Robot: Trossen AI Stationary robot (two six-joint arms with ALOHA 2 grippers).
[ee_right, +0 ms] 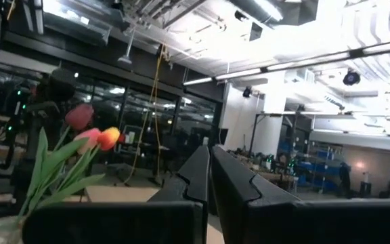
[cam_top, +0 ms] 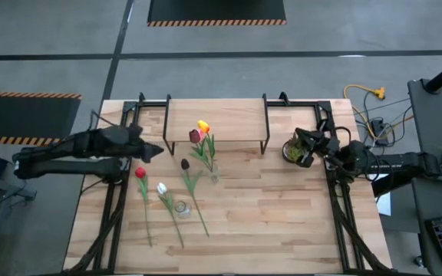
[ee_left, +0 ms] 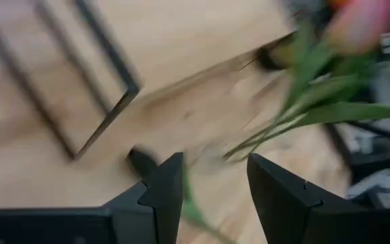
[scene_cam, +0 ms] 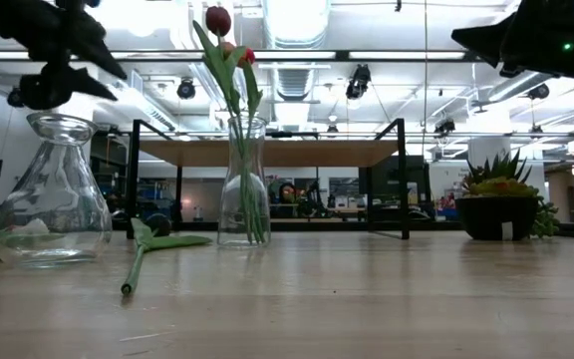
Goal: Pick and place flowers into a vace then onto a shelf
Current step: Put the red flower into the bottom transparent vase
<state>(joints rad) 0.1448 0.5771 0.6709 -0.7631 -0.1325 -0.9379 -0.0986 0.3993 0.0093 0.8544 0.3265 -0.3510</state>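
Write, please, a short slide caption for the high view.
Left hand open beside the vase with flowers; three more tulips on the table.

The large light-wood plank tabletop [cam_top: 282,222] fills the lower middle of the high view. At its upper edge stands the low light-wood shelf on thin black legs [cam_top: 229,119]. Directly on the table — a tall clear glass vase holding tulips [cam_top: 213,173], a squat empty clear glass vase [cam_top: 181,207], three loose tulips [cam_top: 194,195] at lower left, a dark-potted spiky green plant [cam_top: 291,150] at right.
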